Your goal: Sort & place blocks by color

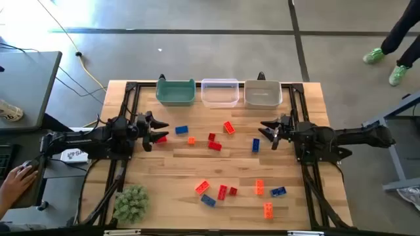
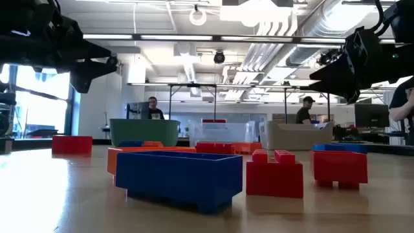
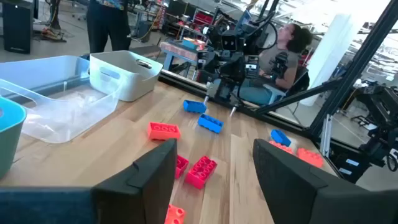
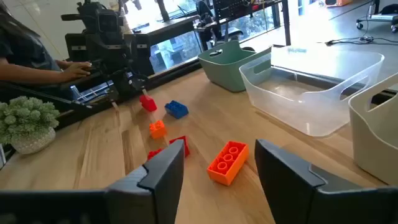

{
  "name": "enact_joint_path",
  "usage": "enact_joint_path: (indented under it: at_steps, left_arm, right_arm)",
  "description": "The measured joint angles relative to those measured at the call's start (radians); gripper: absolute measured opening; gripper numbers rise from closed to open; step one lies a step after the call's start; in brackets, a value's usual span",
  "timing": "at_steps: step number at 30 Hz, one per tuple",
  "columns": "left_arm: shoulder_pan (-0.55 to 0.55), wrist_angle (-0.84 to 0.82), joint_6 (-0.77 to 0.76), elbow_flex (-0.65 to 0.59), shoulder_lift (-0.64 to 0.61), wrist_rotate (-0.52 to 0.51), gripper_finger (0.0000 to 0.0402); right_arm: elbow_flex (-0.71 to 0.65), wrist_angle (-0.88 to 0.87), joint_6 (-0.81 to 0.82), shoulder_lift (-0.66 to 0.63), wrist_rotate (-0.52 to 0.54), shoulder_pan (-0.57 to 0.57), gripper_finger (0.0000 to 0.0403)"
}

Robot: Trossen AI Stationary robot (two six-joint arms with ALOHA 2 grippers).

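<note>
Red, orange and blue blocks lie scattered on the wooden table: one group in the middle, such as a blue one (image 1: 182,130) and an orange one (image 1: 229,127), and another near the front edge (image 1: 222,191). My left gripper (image 1: 164,131) hovers open at the table's left side, above a red block (image 1: 161,138). My right gripper (image 1: 262,130) hovers open at the right side, facing it. Both hang clear above the tabletop in the low view (image 2: 97,65) (image 2: 323,74). Nothing sits between the fingers in either wrist view (image 3: 214,149) (image 4: 221,146).
Three bins stand in a row at the far edge: green (image 1: 176,92), clear (image 1: 219,92), grey (image 1: 263,92). A green potted plant sits at the near left corner. A person's hand (image 1: 16,177) rests at a desk beside the table's left.
</note>
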Motion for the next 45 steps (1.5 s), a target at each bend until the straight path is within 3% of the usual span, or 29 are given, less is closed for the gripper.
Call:
enact_joint_path:
  at_steps: [45]
  left_arm:
    - [0.0, 0.0, 0.0, 0.0, 0.0, 0.0, 0.02]
  right_arm:
    - [0.0, -0.001, 0.004, 0.0, 0.0, 0.0, 0.0186]
